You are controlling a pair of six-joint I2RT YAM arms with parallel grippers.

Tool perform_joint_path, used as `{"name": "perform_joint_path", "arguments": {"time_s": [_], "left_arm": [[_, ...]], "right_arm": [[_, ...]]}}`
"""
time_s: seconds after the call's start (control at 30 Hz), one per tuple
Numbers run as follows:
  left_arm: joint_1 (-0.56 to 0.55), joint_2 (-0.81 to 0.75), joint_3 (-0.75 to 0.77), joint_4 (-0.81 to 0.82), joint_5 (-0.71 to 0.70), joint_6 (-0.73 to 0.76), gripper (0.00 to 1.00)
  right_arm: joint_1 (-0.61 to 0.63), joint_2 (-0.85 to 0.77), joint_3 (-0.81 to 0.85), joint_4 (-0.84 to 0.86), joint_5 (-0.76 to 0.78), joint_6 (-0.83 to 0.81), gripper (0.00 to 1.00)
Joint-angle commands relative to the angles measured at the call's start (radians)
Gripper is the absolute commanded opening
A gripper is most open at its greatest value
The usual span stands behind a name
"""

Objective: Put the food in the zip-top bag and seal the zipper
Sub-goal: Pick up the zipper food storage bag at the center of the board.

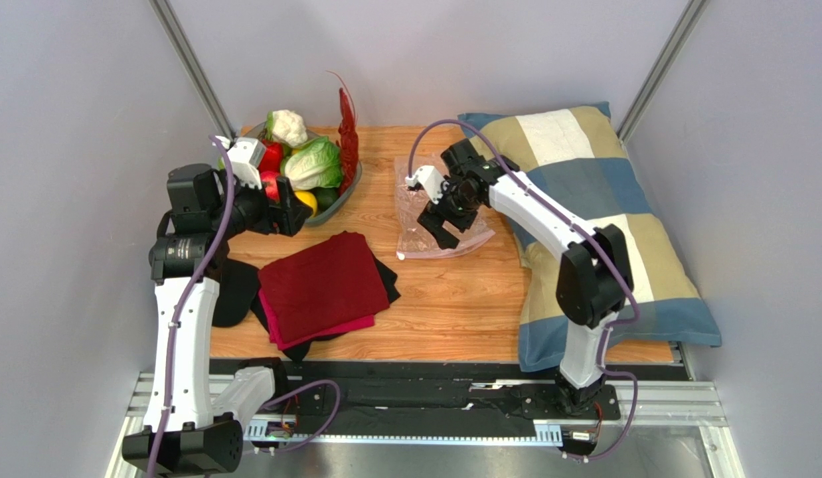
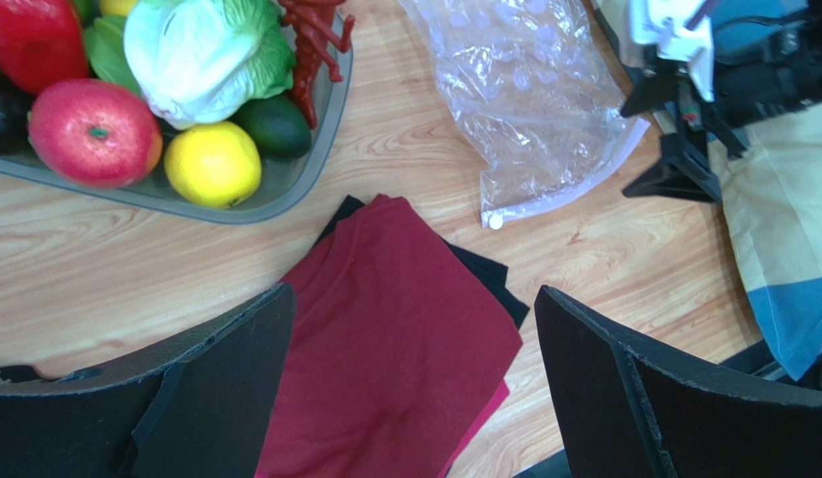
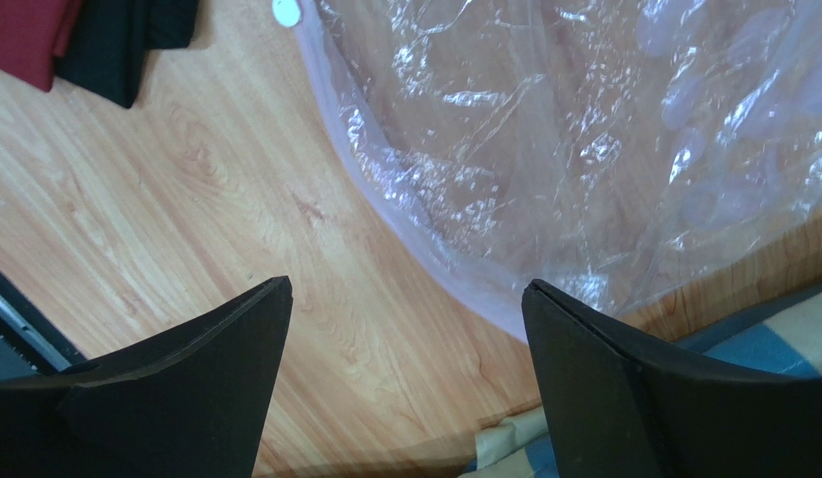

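The bag point(image 1: 413, 211) lies flat and crinkled on the table point(image 1: 455, 304), between the tray point(image 2: 315, 139) and the pillow point(image 1: 605, 199). Its zipper point(image 3: 370, 189) runs along the near edge in a shallow curve, with a white slider point(image 2: 496, 221) at the end nearest the red cloth point(image 2: 395, 329).

The food is in the tray at the far left: a lobster point(image 2: 310, 35) along the right side, a green cabbage point(image 2: 206, 55), a red apple point(image 2: 91, 131), a lemon point(image 2: 213, 162), a dark green piece point(image 2: 275, 124) and a cauliflower point(image 1: 287, 126) at the back.

The right gripper point(image 3: 407, 289) hangs just over the zipper edge, jaws spread wide with only the bag and bare wood below them; it has hold of nothing. The left gripper point(image 2: 413, 299) sits near the tray, over the cloth, jaws equally wide and empty.

A small white mark on the black item behind the left finger point(image 2: 106, 398) is too cropped to read.
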Motion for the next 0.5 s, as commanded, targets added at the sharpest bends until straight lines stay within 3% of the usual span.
{"name": "perform_joint_path", "arguments": {"time_s": [0.0,0.3,0.4,0.47], "left_arm": [[0.002,-0.017,-0.017,0.035,0.034,0.01,0.99],[0.002,-0.037,-0.058,0.039,0.067,0.02,0.99],[0.002,-0.032,-0.065,0.045,0.076,0.022,0.99],[0.001,-0.022,-0.066,0.045,0.091,0.023,0.99]], "right_arm": [[0.023,0.112,0.126,-0.022,0.045,-0.034,0.89],[0.023,0.256,0.196,-0.011,0.102,-0.056,0.89],[0.023,0.284,0.186,-0.003,0.107,-0.056,0.84],[0.023,0.293,0.178,0.001,0.104,-0.05,0.75]]}}
